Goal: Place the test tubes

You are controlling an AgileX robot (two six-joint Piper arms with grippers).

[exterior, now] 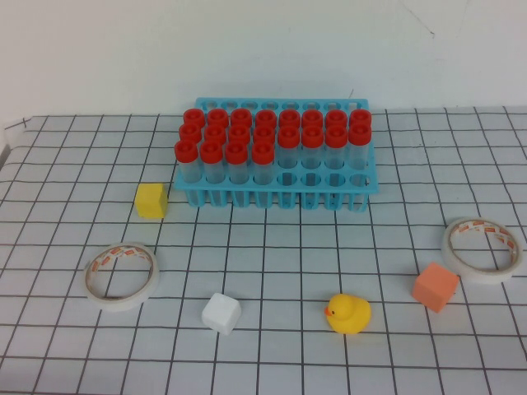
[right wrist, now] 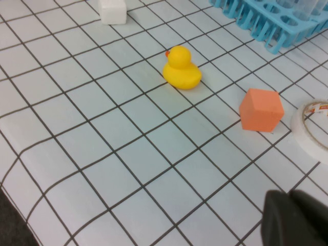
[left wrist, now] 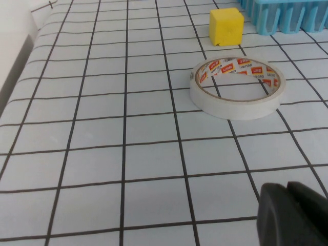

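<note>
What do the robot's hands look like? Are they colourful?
Not colourful. Only the tips show. The left hand is a black, rounded, chunky shape at the edge of its wrist view, over the table near a tape roll. The right hand looks the same, black and rounded, near the orange cube. No cables, markings or arms are visible.

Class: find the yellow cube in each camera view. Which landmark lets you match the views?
High view: yellow cube left of the blue rack, behind the left tape roll.
Left wrist view: yellow cube beyond that roll, beside the rack's corner; shut left gripper nearer the camera.
Right wrist view: not in it; shut right gripper sits near the orange cube.
Shared landmark: the blue rack, in all three.
</note>
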